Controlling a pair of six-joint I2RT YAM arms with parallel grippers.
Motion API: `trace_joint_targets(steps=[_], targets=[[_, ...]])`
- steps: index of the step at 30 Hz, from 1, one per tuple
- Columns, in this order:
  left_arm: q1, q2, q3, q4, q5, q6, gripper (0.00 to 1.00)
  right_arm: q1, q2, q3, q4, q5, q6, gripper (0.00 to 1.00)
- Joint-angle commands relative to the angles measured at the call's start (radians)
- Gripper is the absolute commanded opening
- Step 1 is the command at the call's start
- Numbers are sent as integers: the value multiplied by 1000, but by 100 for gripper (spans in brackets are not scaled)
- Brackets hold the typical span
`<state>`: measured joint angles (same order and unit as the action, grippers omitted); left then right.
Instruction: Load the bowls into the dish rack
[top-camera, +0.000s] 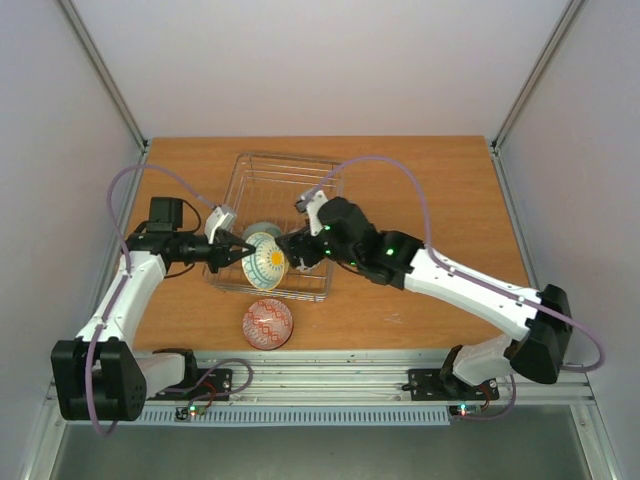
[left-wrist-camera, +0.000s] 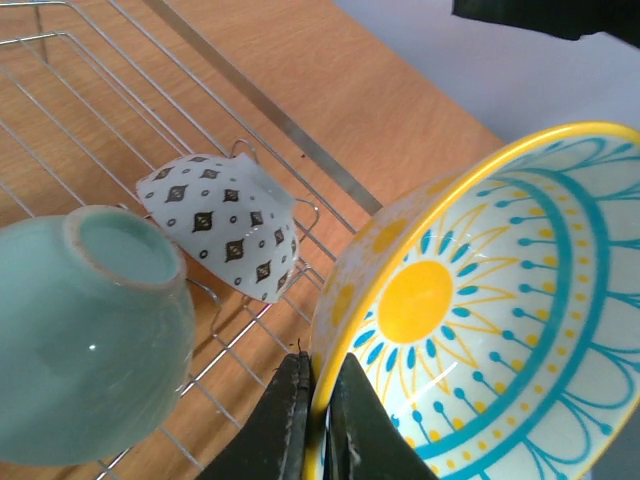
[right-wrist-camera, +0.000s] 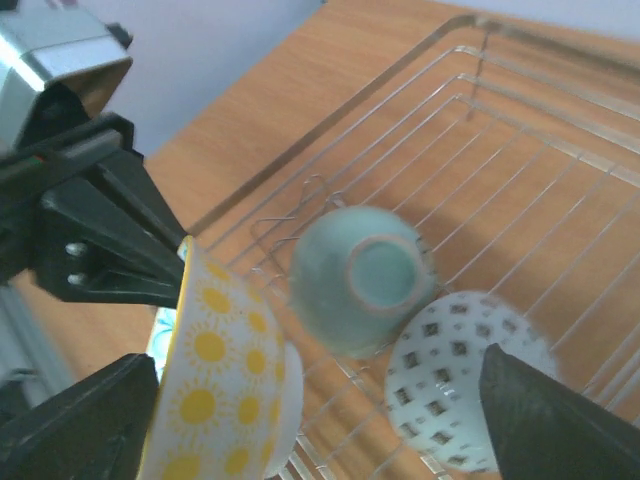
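Left claw (left-wrist-camera: 318, 405) grips the yellow bowl (left-wrist-camera: 480, 330) by its rim (right claw (top-camera: 295, 252) wide, just beside).

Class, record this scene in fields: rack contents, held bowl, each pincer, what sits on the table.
In silver wire dish rack: mint green ceramic bowl, white dark-speckled ceramic bowl, both foot-up
Held: cream-yellow round bowl with teal-and-yellow inside, on edge
Left pincer: shut on its rim
Right pincer: open
On wooden table: red patterned round bowl, outside rack
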<state>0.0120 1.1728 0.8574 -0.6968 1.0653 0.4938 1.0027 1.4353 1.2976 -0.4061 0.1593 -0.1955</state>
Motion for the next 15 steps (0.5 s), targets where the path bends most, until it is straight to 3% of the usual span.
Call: trace_joint_targets(steps=[1, 3, 9, 15], targets=[[14, -9, 40, -23, 99, 52, 0, -109, -108, -146, 168, -357, 172, 94], [17, -16, 40, -33, 112, 60, 0, -139, -123, -197, 223, -467, 236, 99], [22, -29, 37, -35, 124, 69, 1, -165, -137, -302, 391, -674, 354, 99], [26, -21, 44, -66, 142, 98, 1, -165, -120, -360, 502, -742, 392, 99]])
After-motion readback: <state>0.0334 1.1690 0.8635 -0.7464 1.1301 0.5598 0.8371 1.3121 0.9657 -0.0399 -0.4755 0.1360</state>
